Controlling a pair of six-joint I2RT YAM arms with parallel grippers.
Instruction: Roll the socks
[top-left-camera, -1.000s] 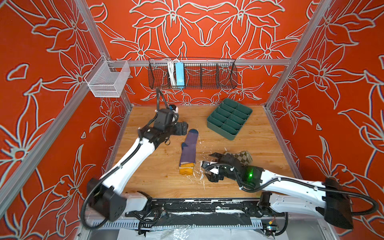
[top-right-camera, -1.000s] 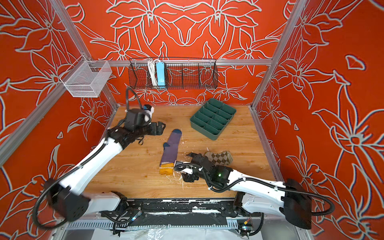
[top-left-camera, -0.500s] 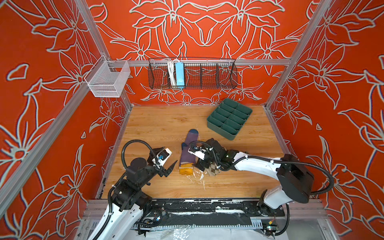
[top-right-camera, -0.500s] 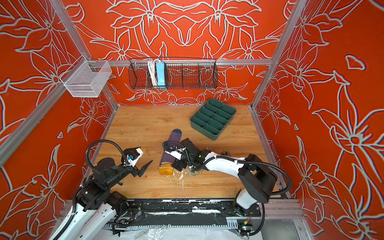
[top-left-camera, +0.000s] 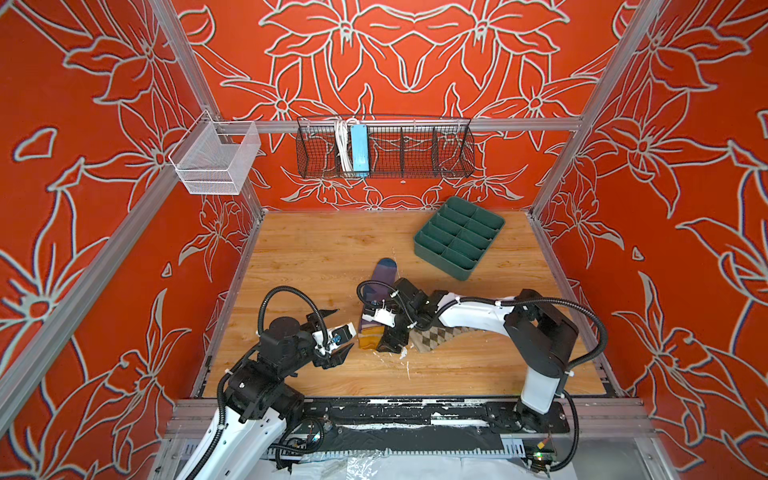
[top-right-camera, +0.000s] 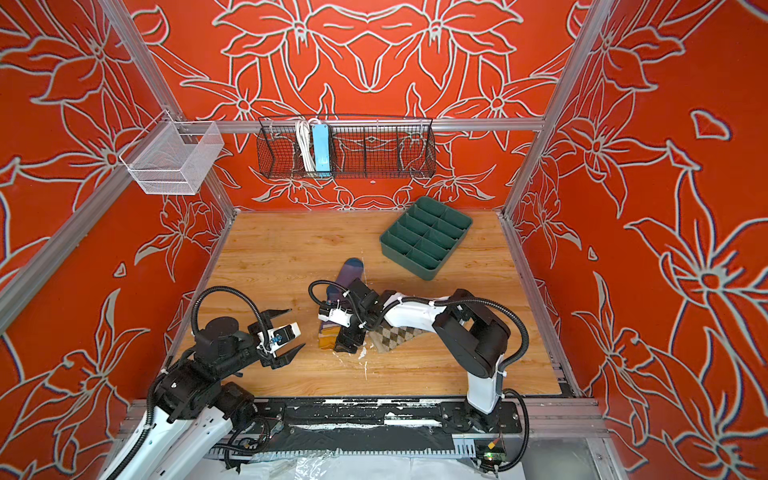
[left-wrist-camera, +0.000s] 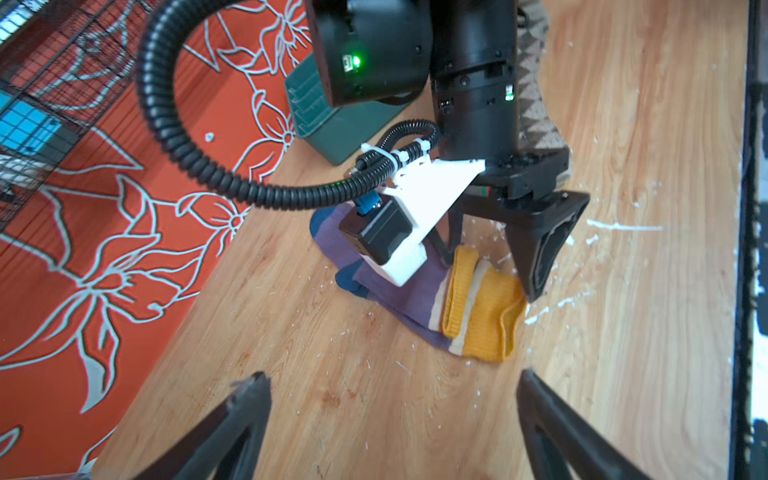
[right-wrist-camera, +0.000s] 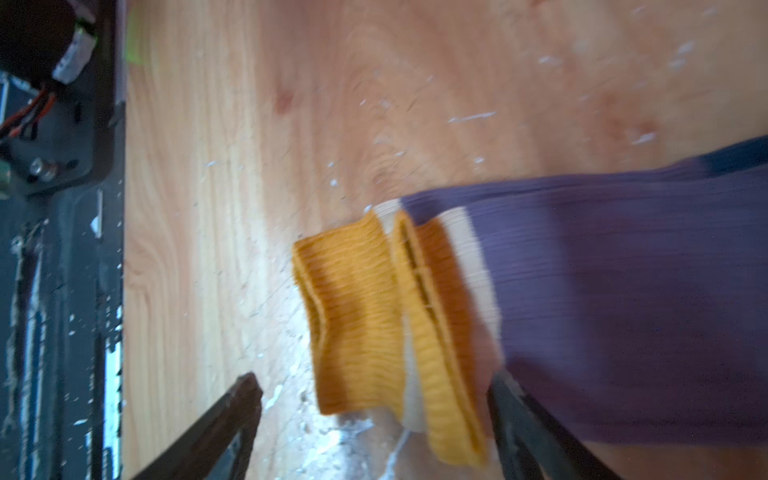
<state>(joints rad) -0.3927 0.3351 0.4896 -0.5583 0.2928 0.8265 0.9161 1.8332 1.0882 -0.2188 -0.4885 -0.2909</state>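
In both top views the purple sock lies lengthways mid-table, dark blue toe away from me, its mustard cuff folded over at the near end. The argyle sock lies just right of it, partly under the right arm. My right gripper points down at the cuff, open, one finger on each side of the fold. My left gripper hovers open over bare wood, left of the cuff and apart from it.
A green compartment tray sits at the back right. On the back wall hangs a black wire basket, and a white mesh basket hangs on the left rail. White flecks litter the wood near the cuff. A black rail borders the front.
The left arm has pulled back from the sock's far end to the front left. The right gripper has moved left from the argyle sock onto the purple sock's cuff.
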